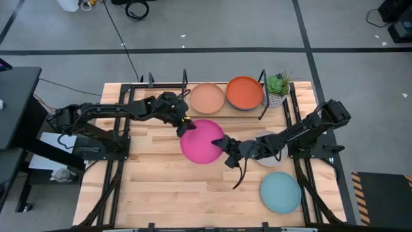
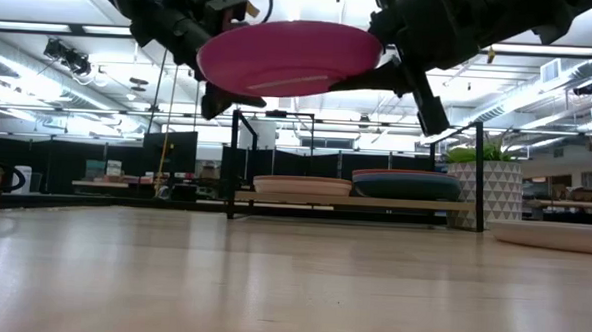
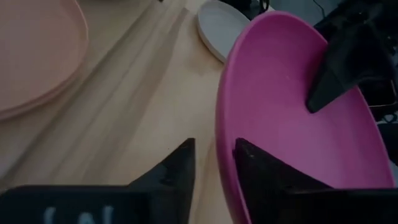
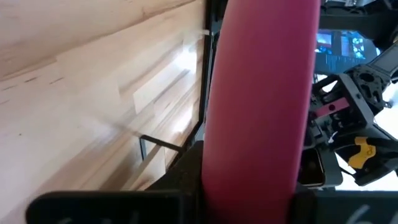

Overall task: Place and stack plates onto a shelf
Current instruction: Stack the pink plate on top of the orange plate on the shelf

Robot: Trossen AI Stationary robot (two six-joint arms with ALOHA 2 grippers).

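Table (image 1: pixel 154 187): pale wood planks; carries the shelf and the loose plates.
Shelf (image 1: pixel 185 82): black rod rack along the table's 12 o'clock edge, upright posts at its ends.
Left arm: reaches in from 9 o'clock toward the table centre.
Right arm: reaches in from 3 o'clock toward the table centre.
Magenta plate (image 1: pixel 203 140): held in the air above the table centre, gripped at the rim by the right arm; in the low view (image 2: pixel 289 58) it hangs well above the table, slightly tilted.
Left gripper (image 1: pixel 185 125): at the plate's 10 o'clock rim; jaws opening around the rim, one finger either side.
Right gripper (image 1: pixel 226 144): at the plate's 3 o'clock rim; jaws pinching the rim.
Orange plate (image 1: pixel 244 92): on the shelf, right half, topping a darker plate.
Tan plate (image 1: pixel 206 98): on the shelf, left half.
Light teal plate (image 1: pixel 280 192): flat on the table at 4 o'clock.
Cream plate (image 1: pixel 269 157): on the table at 3 o'clock, partly under the right arm.
Potted plant (image 1: pixel 277 88): just beyond the shelf's right end.
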